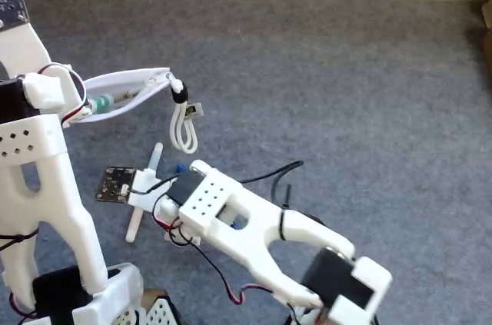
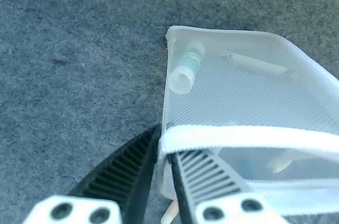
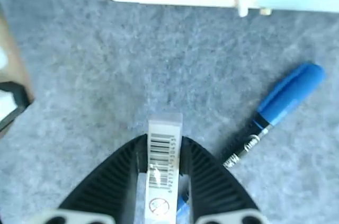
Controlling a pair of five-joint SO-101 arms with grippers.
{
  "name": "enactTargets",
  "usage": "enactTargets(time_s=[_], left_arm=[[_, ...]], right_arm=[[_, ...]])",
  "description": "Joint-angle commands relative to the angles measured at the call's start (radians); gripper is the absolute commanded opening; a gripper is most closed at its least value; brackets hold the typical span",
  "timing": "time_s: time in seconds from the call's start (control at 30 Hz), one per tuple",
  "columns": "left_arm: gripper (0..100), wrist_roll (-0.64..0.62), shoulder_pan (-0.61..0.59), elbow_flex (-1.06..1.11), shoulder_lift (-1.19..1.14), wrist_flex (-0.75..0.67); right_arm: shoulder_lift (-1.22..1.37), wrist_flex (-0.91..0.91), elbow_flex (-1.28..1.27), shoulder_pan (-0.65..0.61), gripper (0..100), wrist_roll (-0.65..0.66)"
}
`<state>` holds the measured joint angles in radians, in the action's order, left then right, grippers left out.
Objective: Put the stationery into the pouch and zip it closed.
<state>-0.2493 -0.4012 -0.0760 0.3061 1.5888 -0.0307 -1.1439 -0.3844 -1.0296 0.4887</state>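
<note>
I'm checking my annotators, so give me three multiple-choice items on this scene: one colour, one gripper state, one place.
1. The pouch is: A white mesh; B red cloth; C black leather.
2. The left gripper is: A open; B shut on the pouch; C shut on a pencil.
3. The blue pen lies: A in the pouch; B on the carpet; C in the left gripper.
Answers: 1 A, the left wrist view shows white mesh. 2 B, it pinches the pouch's rim. 3 B, it lies on the carpet beyond the right gripper, which is shut on a barcoded item.
</note>
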Motion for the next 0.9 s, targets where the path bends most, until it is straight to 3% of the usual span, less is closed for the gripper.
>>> enactTargets(time_s=[0.0,0.2,0.5,0.87], left_arm=[[1,-0.003,-0.012,-0.004,0.012,-0.023],[1,-0.005,0.024,-0.004,0.012,-0.025],[1,-0.003,0.102,-0.013,0.013,-0.02],[1,-0.002,0.206,-0.004,0.137,0.005]], right_arm=[[-0.147,-0.044,0.025,-0.007,0.5,-0.049],[-0.354,-0.018,-0.036,-0.008,0.5,-0.143],[-0.638,0.263,-0.248,0.05,0.5,-0.267],[-0.697,0.42,-0.278,0.174,0.5,-0.457]])
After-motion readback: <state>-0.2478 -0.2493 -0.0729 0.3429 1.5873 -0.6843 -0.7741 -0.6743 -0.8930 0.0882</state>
